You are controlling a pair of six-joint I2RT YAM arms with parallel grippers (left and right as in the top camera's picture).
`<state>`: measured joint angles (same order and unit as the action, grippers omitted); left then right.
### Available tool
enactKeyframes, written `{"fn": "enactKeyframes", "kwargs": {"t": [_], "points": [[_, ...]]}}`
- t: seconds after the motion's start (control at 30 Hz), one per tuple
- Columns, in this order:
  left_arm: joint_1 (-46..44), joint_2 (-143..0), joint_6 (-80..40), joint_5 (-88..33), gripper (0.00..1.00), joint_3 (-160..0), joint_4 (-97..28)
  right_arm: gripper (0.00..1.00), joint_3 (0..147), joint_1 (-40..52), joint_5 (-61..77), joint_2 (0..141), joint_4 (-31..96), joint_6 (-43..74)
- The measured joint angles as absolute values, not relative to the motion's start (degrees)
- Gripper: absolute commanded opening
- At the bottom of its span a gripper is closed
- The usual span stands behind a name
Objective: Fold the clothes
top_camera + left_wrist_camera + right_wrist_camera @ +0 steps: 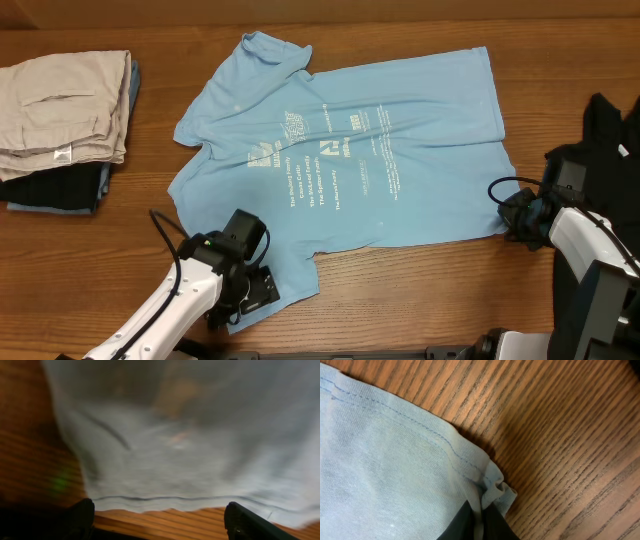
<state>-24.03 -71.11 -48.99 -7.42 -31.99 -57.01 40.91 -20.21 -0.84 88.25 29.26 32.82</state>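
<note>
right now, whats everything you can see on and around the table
T-shirt: one, light blue with white lettering, spread flat mid-table
folded garment: one, beige, far left, on top of a pile
dark clothing: count unclear, black and blue, under the beige one
black garment: one, black, right edge of the table
table: one, brown wood, under everything
left gripper: one, black, open at the T-shirt's near left edge
right gripper: one, black, shut on the T-shirt's hem corner at the right
</note>
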Motion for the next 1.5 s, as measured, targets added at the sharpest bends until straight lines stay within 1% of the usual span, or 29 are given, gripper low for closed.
{"fn": "enactKeyframes", "kwargs": {"t": [0.07, 0.13, 0.23, 0.27, 0.3, 0.6, 0.63, 0.67, 0.7, 0.73, 0.77, 0.8, 0.83, 0.87, 0.93, 1.03, 1.13, 1.23, 1.27, 1.33, 1.4, 1.5], "points": [[-24.03, -71.11, -50.87, -6.5, 0.83, -30.89, -56.23, 0.1, 40.91, -20.21, -0.84, 88.25, 29.26, 32.82], [-24.03, -71.11, -52.45, -5.85, 0.86, -30.89, -55.61, 0.1, 40.91, -20.21, -0.84, 88.25, 29.3, 32.8], [-24.03, -71.11, -54.57, -5.63, 0.88, -30.61, -55.55, 0.1, 40.91, -20.21, -0.84, 88.25, 29.34, 32.82], [-24.03, -71.11, -55.4, -5.63, 0.95, -30.06, -55.59, 0.1, 40.91, -20.21, -0.84, 88.25, 29.39, 32.8], [-24.03, -71.11, -55.61, -5.72, 1.0, -29.5, -55.46, 0.1, 40.91, -20.21, -0.84, 88.25, 29.36, 32.82], [-24.03, -71.02, -57.08, -6.72, 1.0, -27.44, -50.33, 0.1, 40.91, -20.21, -0.38, 88.25, 29.5, 32.82], [-24.03, -71.02, -57.08, -6.79, 0.94, -27.44, -50.09, 0.1, 40.91, -20.21, -0.36, 88.25, 29.54, 32.8], [-24.03, -71.02, -57.06, -6.79, 0.82, -27.44, -49.95, 0.1, 40.91, -20.21, -0.38, 88.25, 29.52, 32.82], [-24.03, -71.02, -57.06, -6.66, 0.54, -27.44, -49.91, 0.1, 40.91, -20.21, -0.36, 88.25, 29.52, 32.82], [-24.03, -71.02, -57.01, -6.59, 0.35, -27.44, -49.84, 0.09, 40.91, -20.21, -0.38, 88.25, 29.54, 32.8], [-24.03, -71.02, -57.08, -6.57, 0.22, -27.44, -49.95, 0.08, 40.91, -20.21, -0.36, 88.25, 29.54, 32.8], [-24.03, -71.02, -57.04, -6.61, 0.11, -27.44, -49.95, 0.06, 40.91, -20.21, -0.34, 88.25, 29.54, 32.8], [-24.03, -71.02, -56.99, -6.66, 0.07, -27.44, -49.91, 0.06, 40.91, -20.21, -0.3, 88.25, 29.54, 32.8], [-24.03, -71.02, -56.86, -6.81, 0.04, -27.44, -49.91, 0.06, 40.91, -20.21, -0.25, 88.25, 29.54, 32.77], [-24.03, -71.02, -56.8, -7.03, 0.04, -27.44, -49.95, 0.04, 40.91, -20.21, -0.25, 88.25, 29.61, 32.82], [-24.03, -70.98, -56.64, -7.11, 0.04, -27.46, -50.15, 0.04, 40.91, -20.21, -0.25, 88.25, 29.67, 32.75], [-24.03, -71.0, -54.43, -7.11, 0.04, -28.8, -53.49, 0.04, 41.39, -20.21, -0.21, 88.25, 32.71, 32.75], [-24.03, -71.16, -49.71, -6.09, 0.04, -37.3, -59.66, 0.04, 45.15, -20.21, -0.21, 88.29, 39.13, 32.73], [-24.03, -71.31, -48.56, -4.6, 0.04, -41.54, -64.86, 0.04, 47.77, -20.21, -0.27, 88.38, 43.4, 32.77], [-24.03, -71.2, -46.09, -1.54, 0.04, -50.15, -71.18, 0.04, 54.35, -20.21, -0.4, 88.4, 49.84, 32.8], [-24.03, -71.09, -44.71, -0.6, 0.04, -53.98, -74.19, 0.04, 59.37, -20.21, -1.15, 88.33, 56.05, 32.73], [-24.03, -71.09, -43.53, -0.93, 0.04, -54.78, -77.08, 0.04, 62.17, -20.21, -2.2, 88.33, 60.03, 32.73]]}}
